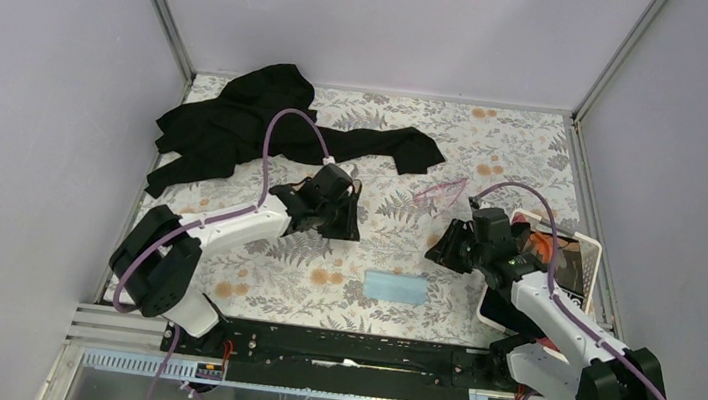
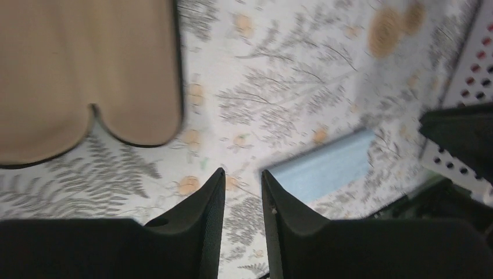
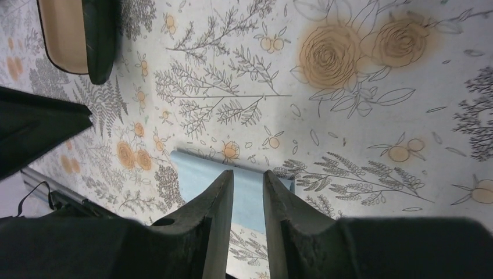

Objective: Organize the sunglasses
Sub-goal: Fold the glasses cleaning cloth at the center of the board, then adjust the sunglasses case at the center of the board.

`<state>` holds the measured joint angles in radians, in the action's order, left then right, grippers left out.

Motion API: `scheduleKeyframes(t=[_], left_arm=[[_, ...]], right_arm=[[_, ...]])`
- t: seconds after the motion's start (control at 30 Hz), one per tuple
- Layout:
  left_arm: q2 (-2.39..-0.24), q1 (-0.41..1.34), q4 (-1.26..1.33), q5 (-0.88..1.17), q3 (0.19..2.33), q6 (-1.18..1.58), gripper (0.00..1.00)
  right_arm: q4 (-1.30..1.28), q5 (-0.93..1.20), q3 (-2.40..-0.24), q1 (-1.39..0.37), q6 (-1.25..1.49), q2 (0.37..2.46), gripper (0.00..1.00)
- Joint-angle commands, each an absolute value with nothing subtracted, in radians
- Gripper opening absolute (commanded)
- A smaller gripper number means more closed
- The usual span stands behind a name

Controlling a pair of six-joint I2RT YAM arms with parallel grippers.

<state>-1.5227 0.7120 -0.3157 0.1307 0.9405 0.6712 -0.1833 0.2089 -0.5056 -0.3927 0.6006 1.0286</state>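
Note:
The sunglasses, thin pink frame with pink-purple lenses, lie on the floral table surface beyond the right gripper; neither wrist view shows them. The black case with tan lining lies open by the left gripper and also shows in the left wrist view and the right wrist view. The light blue cloth lies flat in the near middle. My left gripper hovers beside the case, jaws narrowly apart and empty. My right gripper hovers just beyond the cloth's far right corner, jaws narrowly apart and empty.
A black garment is spread across the far left of the table. A white tray holding orange and dark items stands at the right edge. A black rail runs along the near edge. Grey walls enclose the table.

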Motion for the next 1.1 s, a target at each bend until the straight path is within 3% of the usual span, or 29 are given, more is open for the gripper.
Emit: scheduleKeyframes(t=[0.0, 0.13, 0.47, 0.77, 1.07], left_arm=[[-1.515, 0.652, -0.387, 0.007, 0.958, 0.668, 0.34], [-1.566, 0.606, -0.401, -0.094, 1.061, 0.638, 0.34], [-1.858, 0.531, -0.403, 0.040, 1.293, 0.608, 0.33], [-1.838, 0.555, -0.408, 0.164, 1.198, 0.497, 0.31], [-1.754, 0.615, -0.524, 0.163, 1.122, 0.385, 0.31]], right_arm=[[-0.157, 0.275, -0.489, -0.388, 0.629, 1.061, 0.32], [-0.164, 0.241, -0.516, -0.387, 0.617, 1.060, 0.32], [-0.190, 0.238, -0.551, -0.387, 0.595, 1.071, 0.32], [-0.186, 0.246, -0.504, -0.388, 0.607, 1.037, 0.31], [-0.168, 0.281, -0.505, -0.387, 0.614, 1.059, 0.29]])
